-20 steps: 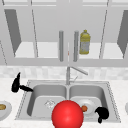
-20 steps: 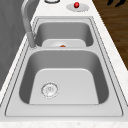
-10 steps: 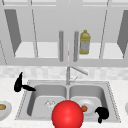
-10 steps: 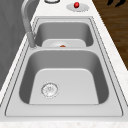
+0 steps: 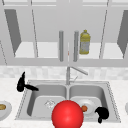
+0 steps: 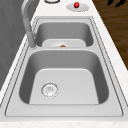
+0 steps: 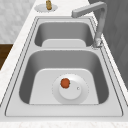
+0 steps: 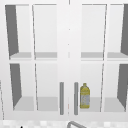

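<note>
Front view shows me my right hand point(image 5: 102, 113), fingers curled on nothing, at the steel sink's point(image 5: 110, 92) front-right corner beside the white plate point(image 5: 88, 103) carrying the small orange fruit point(image 5: 84, 108), left hand point(image 5: 22, 83) open; a careless reach could knock that fruit off.
</note>
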Robot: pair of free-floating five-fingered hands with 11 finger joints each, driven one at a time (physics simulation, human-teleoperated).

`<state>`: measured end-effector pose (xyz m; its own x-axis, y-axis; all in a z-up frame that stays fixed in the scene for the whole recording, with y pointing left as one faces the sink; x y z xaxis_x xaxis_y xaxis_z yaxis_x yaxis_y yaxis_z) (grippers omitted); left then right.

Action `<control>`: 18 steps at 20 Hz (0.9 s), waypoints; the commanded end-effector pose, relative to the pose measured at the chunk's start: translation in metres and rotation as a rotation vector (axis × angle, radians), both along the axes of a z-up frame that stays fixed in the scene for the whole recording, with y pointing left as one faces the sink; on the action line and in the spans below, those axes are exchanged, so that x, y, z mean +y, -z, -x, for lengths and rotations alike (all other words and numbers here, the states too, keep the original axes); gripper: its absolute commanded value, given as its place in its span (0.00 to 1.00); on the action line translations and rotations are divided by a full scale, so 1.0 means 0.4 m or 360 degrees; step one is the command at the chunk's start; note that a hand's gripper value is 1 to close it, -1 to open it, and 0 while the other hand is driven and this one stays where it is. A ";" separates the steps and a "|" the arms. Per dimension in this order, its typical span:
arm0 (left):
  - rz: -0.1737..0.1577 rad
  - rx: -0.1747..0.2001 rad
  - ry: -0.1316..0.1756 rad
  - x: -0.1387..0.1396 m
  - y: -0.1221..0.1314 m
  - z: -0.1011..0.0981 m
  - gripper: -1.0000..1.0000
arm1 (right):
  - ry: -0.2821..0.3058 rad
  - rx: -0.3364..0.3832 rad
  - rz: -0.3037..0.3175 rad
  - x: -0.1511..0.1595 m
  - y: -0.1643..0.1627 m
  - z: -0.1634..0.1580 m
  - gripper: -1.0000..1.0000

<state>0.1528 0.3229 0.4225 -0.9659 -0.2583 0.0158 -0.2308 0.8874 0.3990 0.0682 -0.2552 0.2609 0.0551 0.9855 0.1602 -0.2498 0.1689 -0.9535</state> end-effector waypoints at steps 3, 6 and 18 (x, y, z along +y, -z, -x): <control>0.0206 0.0019 -0.0081 -0.025 -0.014 0.003 0.00 | 0.0000 0.0000 0.0000 0.000 0.000 0.000 0.50; 0.0216 0.0019 -0.0073 -0.043 -0.025 0.012 0.00 | 0.0000 0.0000 0.0000 0.000 0.000 0.000 0.50; 0.0248 -0.0001 -0.0082 -0.113 -0.095 0.073 0.00 | 0.0000 0.0000 0.0000 0.000 0.000 0.000 0.50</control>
<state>0.1295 0.2843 0.4527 -0.9637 -0.2657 0.0258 -0.2385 0.9004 0.3637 0.0682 -0.2552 0.2609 0.0551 0.9855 0.1602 -0.2498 0.1689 -0.9535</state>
